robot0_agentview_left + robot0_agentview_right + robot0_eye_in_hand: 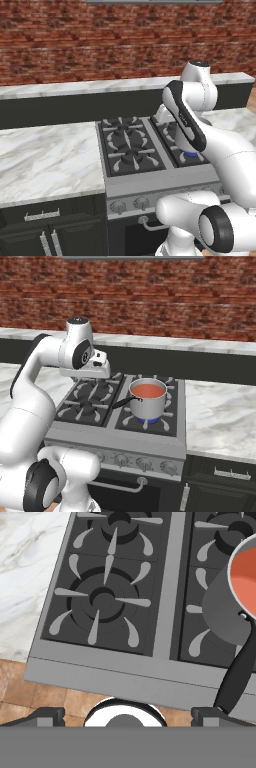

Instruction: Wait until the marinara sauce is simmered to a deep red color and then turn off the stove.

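2 flanking views, hand camera above stove

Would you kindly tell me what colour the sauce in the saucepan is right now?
The sauce is a light orange-red, not yet deep red; the right base view shows it best.

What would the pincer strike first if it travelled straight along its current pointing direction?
Probably the stove: the pincer looks down on the black grate of the front left burner, beside the saucepan. Depth is uncertain.
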Tool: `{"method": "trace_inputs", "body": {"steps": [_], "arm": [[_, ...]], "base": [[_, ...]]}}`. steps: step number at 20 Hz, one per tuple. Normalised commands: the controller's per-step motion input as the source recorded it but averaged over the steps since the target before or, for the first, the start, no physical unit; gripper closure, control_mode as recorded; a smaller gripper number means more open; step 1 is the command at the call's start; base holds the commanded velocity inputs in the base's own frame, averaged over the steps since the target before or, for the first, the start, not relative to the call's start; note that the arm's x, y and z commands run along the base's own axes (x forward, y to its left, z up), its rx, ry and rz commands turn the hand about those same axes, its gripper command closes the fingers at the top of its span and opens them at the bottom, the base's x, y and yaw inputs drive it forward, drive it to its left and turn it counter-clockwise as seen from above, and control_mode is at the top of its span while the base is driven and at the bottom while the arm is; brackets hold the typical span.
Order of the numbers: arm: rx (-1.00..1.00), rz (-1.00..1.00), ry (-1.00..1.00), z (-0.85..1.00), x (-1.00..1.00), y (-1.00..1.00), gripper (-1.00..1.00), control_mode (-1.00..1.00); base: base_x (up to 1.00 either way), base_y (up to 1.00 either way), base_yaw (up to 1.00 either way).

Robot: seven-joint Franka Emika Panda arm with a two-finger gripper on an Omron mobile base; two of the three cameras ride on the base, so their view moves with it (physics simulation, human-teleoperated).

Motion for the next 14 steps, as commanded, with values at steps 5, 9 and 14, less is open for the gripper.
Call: {"method": "trace_inputs", "body": {"steps": [5,9,14], "arm": [[0.00,0.00,0.00,0.00,0.00,0.00,-1.00,-1.00],[0.00,0.00,0.00,0.00,0.00,0.00,-1.00,-1.00],[0.00,0.00,0.00,0.00,0.00,0.00,-1.00,-1.00]], "base": [[0.00,0.00,0.00],[0.00,0.00,0.00],[0.00,0.00,0.00]]}}
